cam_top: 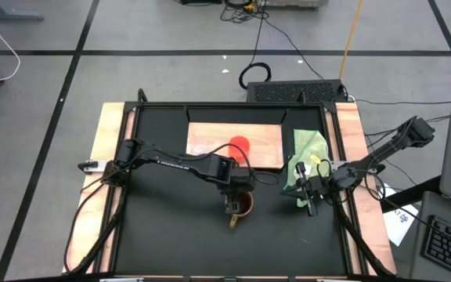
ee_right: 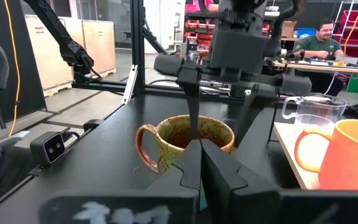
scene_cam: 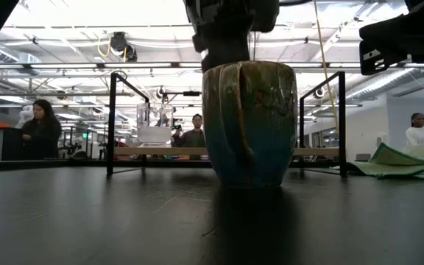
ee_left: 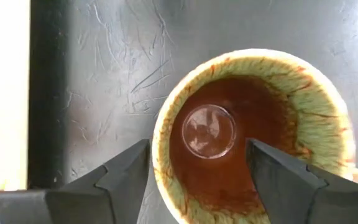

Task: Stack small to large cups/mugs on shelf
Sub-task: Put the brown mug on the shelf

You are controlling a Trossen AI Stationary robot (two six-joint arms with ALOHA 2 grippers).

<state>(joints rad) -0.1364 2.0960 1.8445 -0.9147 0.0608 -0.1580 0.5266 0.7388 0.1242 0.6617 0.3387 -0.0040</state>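
The brown mug stands upright on the black table, its handle toward the near edge. My left gripper hangs open just over its mouth, one finger outside the rim and the other over the hollow. The mug's glossy bottom shows between them. The orange cup and the clear glass cup stand on the shelf behind. My right gripper waits shut at the right, pointing level at the mug.
A light green cloth lies right of the shelf, near my right arm. A black frame stands around the far part of the table. Bare black table lies left of and in front of the mug. People sit in the room beyond.
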